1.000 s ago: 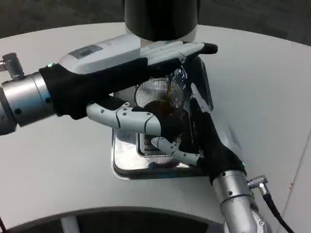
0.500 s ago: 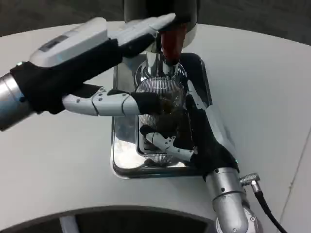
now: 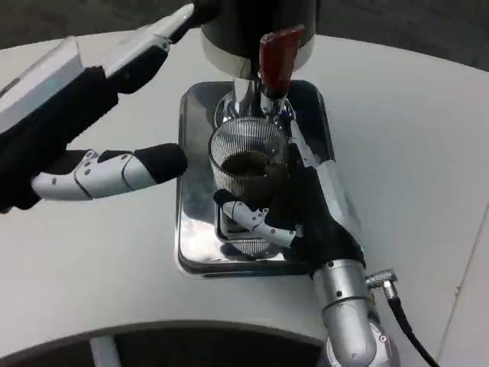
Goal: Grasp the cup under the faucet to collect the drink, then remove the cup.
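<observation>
The white table (image 3: 428, 153) carries everything, its curved near edge showing at the bottom. At its far middle stands a dark drink dispenser (image 3: 256, 27) with a steel band around its base. In front of it, a shiny steel drip tray (image 3: 191, 245) reaches toward the near edge. The left hand (image 3: 92, 115) hovers above the table to the left of the tray, fingers spread apart and holding nothing, its upper fingertips close to the dispenser's left side. The right hand (image 3: 294, 206) lies over the tray's right side, its fingers wrapped around the cup. The ribbed clear cup (image 3: 248, 172) is held up above the tray's middle, directly below the faucet, with dark drink inside. The faucet's red handle (image 3: 276, 53) juts out from the dispenser's front, above the cup.
</observation>
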{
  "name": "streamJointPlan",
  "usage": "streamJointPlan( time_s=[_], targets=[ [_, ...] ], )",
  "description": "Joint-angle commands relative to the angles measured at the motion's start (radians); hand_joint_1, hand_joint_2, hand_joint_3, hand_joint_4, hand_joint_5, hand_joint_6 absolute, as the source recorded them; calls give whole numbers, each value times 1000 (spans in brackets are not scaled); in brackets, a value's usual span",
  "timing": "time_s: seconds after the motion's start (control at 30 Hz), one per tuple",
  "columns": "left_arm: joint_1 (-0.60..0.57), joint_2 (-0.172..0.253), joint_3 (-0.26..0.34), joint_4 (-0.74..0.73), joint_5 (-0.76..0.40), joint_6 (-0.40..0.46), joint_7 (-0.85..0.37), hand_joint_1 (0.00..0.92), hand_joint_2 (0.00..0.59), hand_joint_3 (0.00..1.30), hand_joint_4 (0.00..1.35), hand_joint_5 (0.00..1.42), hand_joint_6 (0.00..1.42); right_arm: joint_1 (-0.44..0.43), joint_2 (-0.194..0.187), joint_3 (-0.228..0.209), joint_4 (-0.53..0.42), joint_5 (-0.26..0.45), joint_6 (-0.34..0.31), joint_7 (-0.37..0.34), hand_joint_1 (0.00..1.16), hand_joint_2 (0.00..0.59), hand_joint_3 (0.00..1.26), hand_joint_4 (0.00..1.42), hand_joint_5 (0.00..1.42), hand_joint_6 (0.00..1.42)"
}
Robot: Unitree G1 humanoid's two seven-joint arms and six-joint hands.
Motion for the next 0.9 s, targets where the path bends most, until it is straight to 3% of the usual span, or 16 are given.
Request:
streamJointPlan(
  time_s=[0.03, 0.13, 0.3, 0.37, 0.43, 0.5, 0.6, 0.9],
  targets=[
    [35, 7, 21, -17, -11, -3, 13, 0, 167, 0, 0, 0, 0, -10, 21, -2, 49, 21, -12, -12, 718, 189, 0, 0, 0, 11],
    [42, 7, 24, -19, -9, 1, 13, 0, 167, 0, 0, 0, 0, -20, 34, -16, 82, 43, -22, -24, 729, 193, 0, 0, 0, 24],
    [35, 5, 19, -14, -6, 8, 14, 0, 169, 0, 0, 0, 0, -33, 50, -31, 132, 59, -72, -71, 815, 193, 27, 155, 120, 171],
    [34, 4, 18, -13, -5, 9, 15, 0, 169, 0, 0, 0, 0, -39, 56, -40, 151, 69, -91, -87, 850, 193, 86, 249, 212, 272],
    [34, 4, 18, -13, -5, 9, 15, 0, 170, 0, 0, 0, 0, -45, 60, -47, 167, 77, -109, -97, 909, 199, 215, 402, 405, 524],
    [30, 4, 16, -8, -5, 15, 14, 0, 171, 0, 0, 0, 0, -52, 59, -47, 179, 77, -120, -107, 985, 198, 291, 491, 511, 642],
    [25, 4, 15, -4, -5, 21, 15, 0, 171, 0, 0, 0, 0, -66, 61, -50, 202, 79, -140, -126, 1008, 198, 367, 592, 623, 784],
    [26, 3, 14, 2, -4, 28, 13, 0, 173, 0, 0, 0, 0, -76, 67, -56, 204, 66, -182, -203, 1115, 165, 560, 735, 869, 1145]
  ],
)
